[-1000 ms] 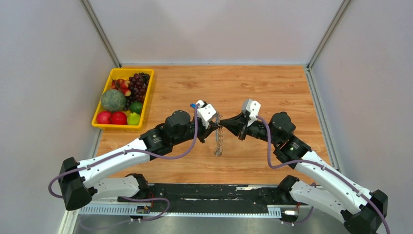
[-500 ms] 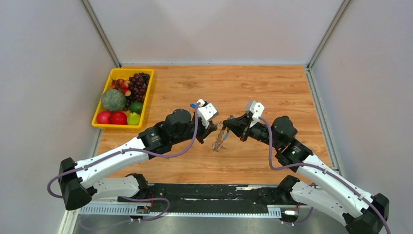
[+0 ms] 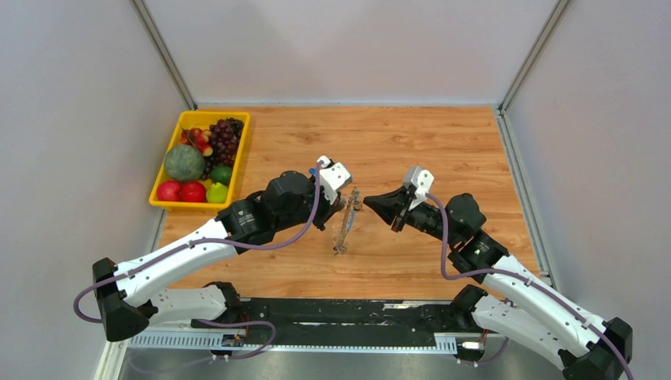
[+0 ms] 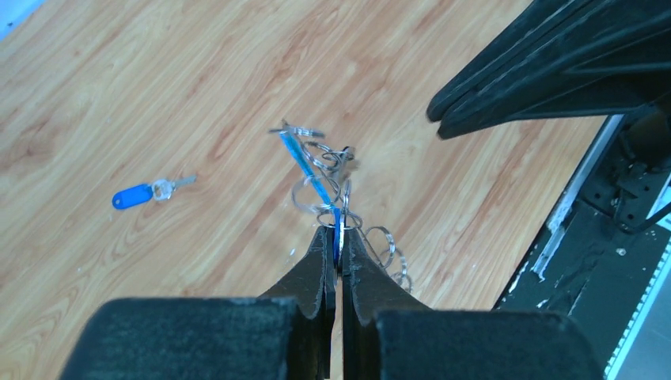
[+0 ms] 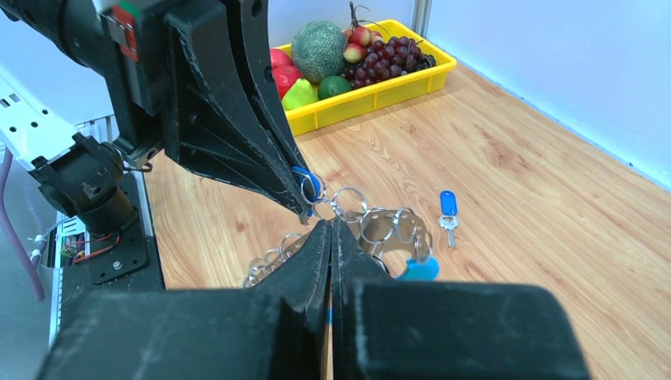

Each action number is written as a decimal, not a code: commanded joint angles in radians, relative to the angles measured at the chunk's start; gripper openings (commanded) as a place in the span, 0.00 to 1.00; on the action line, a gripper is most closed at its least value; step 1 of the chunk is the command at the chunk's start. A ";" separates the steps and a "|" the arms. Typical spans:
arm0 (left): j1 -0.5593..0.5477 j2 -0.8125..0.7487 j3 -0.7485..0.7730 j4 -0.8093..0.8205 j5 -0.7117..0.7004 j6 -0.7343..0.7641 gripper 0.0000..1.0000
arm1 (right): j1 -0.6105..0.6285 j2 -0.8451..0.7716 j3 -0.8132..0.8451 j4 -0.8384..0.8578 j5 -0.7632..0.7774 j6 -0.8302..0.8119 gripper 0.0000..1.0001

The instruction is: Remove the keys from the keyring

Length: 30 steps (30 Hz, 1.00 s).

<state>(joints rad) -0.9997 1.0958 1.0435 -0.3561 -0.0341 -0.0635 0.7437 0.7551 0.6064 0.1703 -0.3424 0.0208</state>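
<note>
My left gripper (image 3: 349,204) is shut on the keyring (image 3: 343,229) and holds it above the table. In the left wrist view its fingertips (image 4: 326,241) pinch the blue curved segment (image 4: 305,162), and small silver rings hang around it. My right gripper (image 3: 369,203) is shut and sits just right of the keyring, apart from it. In the right wrist view the ring cluster (image 5: 380,226) hangs just past my right fingertips (image 5: 320,229). A thin blue sliver shows in their gap. One key with a blue head (image 4: 134,196) lies loose on the table; it also shows in the right wrist view (image 5: 448,207).
A yellow tray (image 3: 237,158) of fruit stands at the far left of the wooden table. Grey walls close in both sides and the back. The black base rail (image 3: 340,317) runs along the near edge.
My right gripper has drawn back to the right, away from the keyring. My left gripper has shifted slightly left with the keyring, which now hangs slanted down and left.
</note>
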 commanded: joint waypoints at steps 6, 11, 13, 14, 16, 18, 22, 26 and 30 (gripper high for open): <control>0.002 -0.011 0.071 -0.041 -0.007 0.002 0.00 | 0.002 -0.011 0.002 0.069 -0.035 0.021 0.02; 0.001 0.016 0.136 -0.113 0.039 0.018 0.00 | 0.002 0.002 -0.005 0.072 -0.098 -0.012 0.41; 0.001 0.035 0.185 -0.165 0.087 0.028 0.00 | 0.001 0.003 -0.011 0.079 -0.144 -0.040 0.49; 0.002 0.050 0.217 -0.185 0.122 0.040 0.00 | 0.001 0.003 -0.015 0.082 -0.164 -0.055 0.51; 0.000 0.071 0.265 -0.267 0.153 0.058 0.00 | 0.001 0.003 -0.021 0.084 -0.187 -0.076 0.52; -0.001 0.088 0.307 -0.322 0.162 0.082 0.00 | 0.002 0.002 -0.027 0.085 -0.186 -0.091 0.52; -0.001 0.103 0.363 -0.400 0.156 0.121 0.00 | 0.001 0.012 -0.035 0.103 -0.175 -0.103 0.52; -0.002 0.117 0.401 -0.448 0.158 0.147 0.00 | 0.001 0.026 -0.060 0.180 -0.204 -0.104 0.50; -0.003 0.127 0.414 -0.473 0.170 0.164 0.00 | 0.003 0.032 -0.070 0.230 -0.227 -0.115 0.49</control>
<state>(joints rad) -0.9993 1.2179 1.4048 -0.7952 0.1097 0.0551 0.7437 0.7830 0.5411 0.2924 -0.5209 -0.0677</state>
